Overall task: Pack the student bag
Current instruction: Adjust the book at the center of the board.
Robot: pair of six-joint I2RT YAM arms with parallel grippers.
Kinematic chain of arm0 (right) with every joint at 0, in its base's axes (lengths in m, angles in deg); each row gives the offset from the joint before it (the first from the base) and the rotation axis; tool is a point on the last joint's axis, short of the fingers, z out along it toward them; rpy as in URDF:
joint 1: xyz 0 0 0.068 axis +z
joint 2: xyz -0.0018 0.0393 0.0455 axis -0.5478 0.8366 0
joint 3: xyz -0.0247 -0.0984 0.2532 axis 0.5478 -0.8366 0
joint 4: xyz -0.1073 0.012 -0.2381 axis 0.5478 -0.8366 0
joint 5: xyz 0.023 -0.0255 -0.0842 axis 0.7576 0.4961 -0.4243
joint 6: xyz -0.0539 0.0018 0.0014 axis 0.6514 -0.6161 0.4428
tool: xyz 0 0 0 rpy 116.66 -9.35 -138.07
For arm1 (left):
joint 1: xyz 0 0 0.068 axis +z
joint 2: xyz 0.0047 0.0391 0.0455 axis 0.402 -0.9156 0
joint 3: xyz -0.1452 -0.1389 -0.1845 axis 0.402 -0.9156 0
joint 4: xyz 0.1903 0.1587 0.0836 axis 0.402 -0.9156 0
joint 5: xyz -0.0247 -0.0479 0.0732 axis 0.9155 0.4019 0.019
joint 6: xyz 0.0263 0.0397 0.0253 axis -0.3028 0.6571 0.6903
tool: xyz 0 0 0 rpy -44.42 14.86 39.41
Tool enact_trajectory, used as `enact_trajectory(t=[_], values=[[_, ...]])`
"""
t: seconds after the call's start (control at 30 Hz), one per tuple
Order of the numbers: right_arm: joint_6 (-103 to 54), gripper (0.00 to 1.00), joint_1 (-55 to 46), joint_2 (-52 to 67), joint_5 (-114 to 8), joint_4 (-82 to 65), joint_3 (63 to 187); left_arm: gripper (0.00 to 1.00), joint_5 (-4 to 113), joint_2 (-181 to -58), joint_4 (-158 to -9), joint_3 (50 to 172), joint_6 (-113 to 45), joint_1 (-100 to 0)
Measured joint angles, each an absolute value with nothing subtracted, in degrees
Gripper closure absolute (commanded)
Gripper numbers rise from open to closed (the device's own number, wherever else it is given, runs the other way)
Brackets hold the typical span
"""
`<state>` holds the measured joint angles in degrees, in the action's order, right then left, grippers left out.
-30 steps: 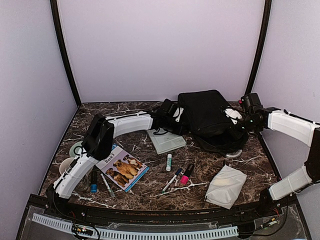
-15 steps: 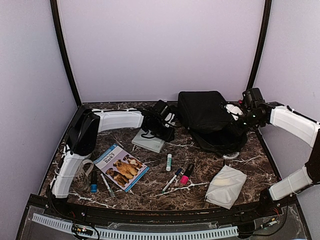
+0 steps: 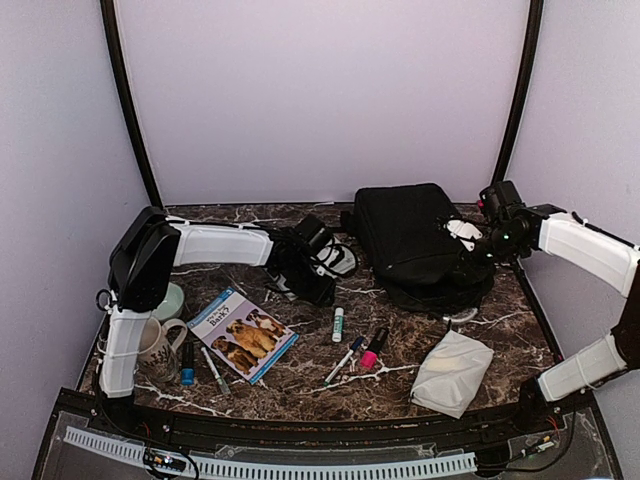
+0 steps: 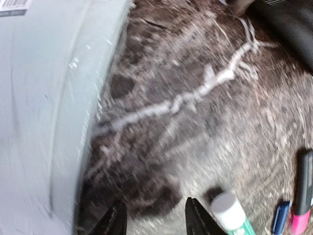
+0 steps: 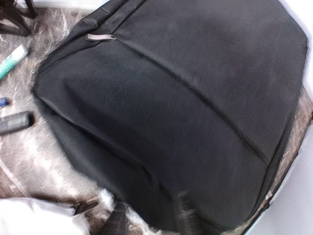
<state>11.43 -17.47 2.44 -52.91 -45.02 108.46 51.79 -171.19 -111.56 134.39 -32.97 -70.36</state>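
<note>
The student bag (image 3: pixel 410 235) is laid flat at the back right of the table (image 3: pixel 300 385). Its far edge is near the rear wall and its right side is near the table edge. Bare marble is left between the bag and the left claw (image 4: pixel 155 220). This claw is held half open with nothing between its tips, and a pale notebook (image 4: pixel 44 122) lies just beside one finger. The right claw (image 5: pixel 149 220) is slightly parted at the bag's edge, and no grip is seen. Compared with the earlier frame, the left claw and notebook are shifted leftward.
</note>
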Motion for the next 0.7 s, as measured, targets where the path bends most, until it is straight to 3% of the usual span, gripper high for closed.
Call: enact_trajectory(t=[0.07,0.17,0.4,0.5,0.7], values=[[13.2,0.37,-17.4,3.5,-51.4,-47.7,108.4,0.50,52.2,-169.7,-112.3,133.1,-31.8,-70.6],[14.8,0.34,-16.8,4.2,-48.1,-50.7,108.7,0.46,52.1,-166.9,-112.8,131.9,-30.2,-70.4],[12.8,0.34,-11.5,8.6,-40.4,-51.8,116.8,0.34,53.6,-161.8,-112.5,131.9,-29.5,-63.0],[8.1,0.34,-9.5,14.5,-37.1,-48.3,121.4,0.27,55.1,-161.7,-111.3,132.0,-30.3,-57.4],[-4.5,0.34,-7.0,28.3,-30.9,-40.0,127.6,0.23,56.8,-164.7,-110.8,137.5,-32.2,-48.8]])
